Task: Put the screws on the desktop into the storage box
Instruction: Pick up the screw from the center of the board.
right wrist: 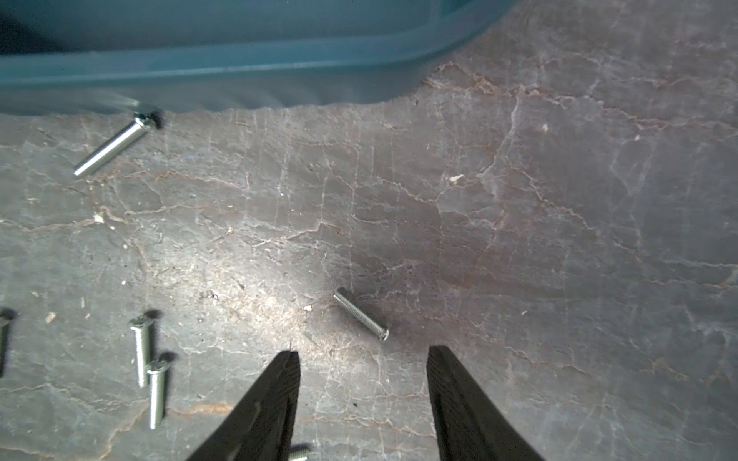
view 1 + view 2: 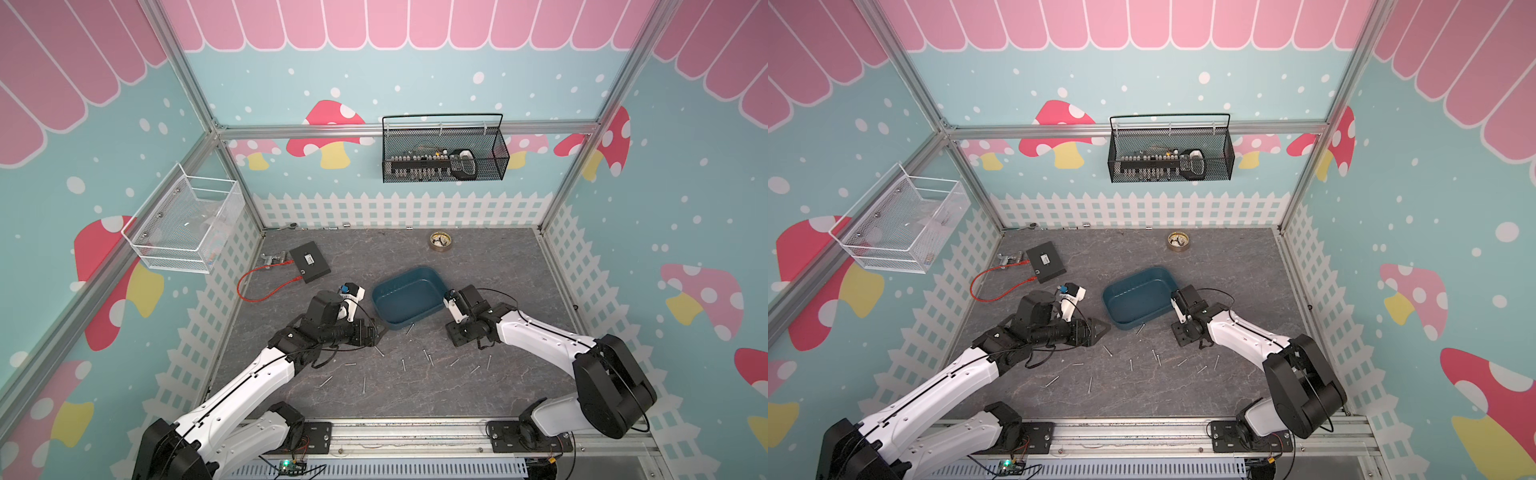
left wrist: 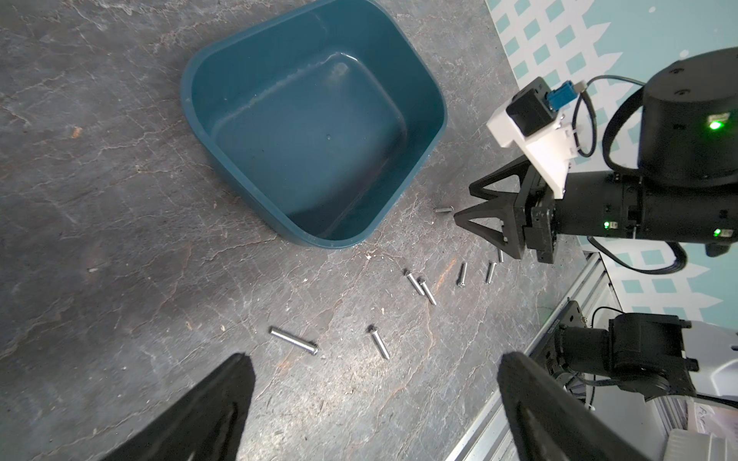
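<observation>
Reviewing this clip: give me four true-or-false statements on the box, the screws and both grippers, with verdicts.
1. The storage box is empty. True.
2. The right gripper holds a screw. False: its jaws stand apart with nothing between them; the nearest screw lies on the desktop.
3. The left gripper is open. True.
4. The black mesh basket stands on the desktop. False: it hangs from the rail on the back wall.
</observation>
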Controlling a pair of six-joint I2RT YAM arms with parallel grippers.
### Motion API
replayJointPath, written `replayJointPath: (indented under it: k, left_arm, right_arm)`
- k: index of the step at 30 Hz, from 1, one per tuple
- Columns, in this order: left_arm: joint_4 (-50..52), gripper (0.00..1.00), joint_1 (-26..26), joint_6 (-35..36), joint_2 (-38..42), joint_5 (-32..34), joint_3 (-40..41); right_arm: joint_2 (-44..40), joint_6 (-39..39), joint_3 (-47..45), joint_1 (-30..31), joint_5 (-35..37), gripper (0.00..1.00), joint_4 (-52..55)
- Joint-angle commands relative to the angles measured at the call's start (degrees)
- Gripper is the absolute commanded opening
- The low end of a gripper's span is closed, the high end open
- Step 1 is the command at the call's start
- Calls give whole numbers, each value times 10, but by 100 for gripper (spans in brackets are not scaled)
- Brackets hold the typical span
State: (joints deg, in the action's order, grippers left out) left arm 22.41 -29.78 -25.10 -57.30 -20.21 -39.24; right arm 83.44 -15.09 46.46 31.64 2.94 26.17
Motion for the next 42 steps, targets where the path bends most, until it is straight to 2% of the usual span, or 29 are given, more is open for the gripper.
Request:
replayJointPath:
  k: [1,13,17,31,42]
  left_arm:
    - [-1,99,-3,6,1,-11,10]
    - [-2,99,-3,5,3,-10,12]
    - [-2,99,-3,5,5,-9,13]
    - [-3,99,-3,1,12,-3,14]
    - [-3,99,-2,1,14,2,14]
  right_arm:
    - [17,-5,-4,5,-6,56,-13]
    - [62,9,3,5,-1,48,-27]
    - [65,9,2,5,-4,39,-25]
    - [79,8,2,5,-23,35,-25]
    - [89,9,9,5,-29,22,-17]
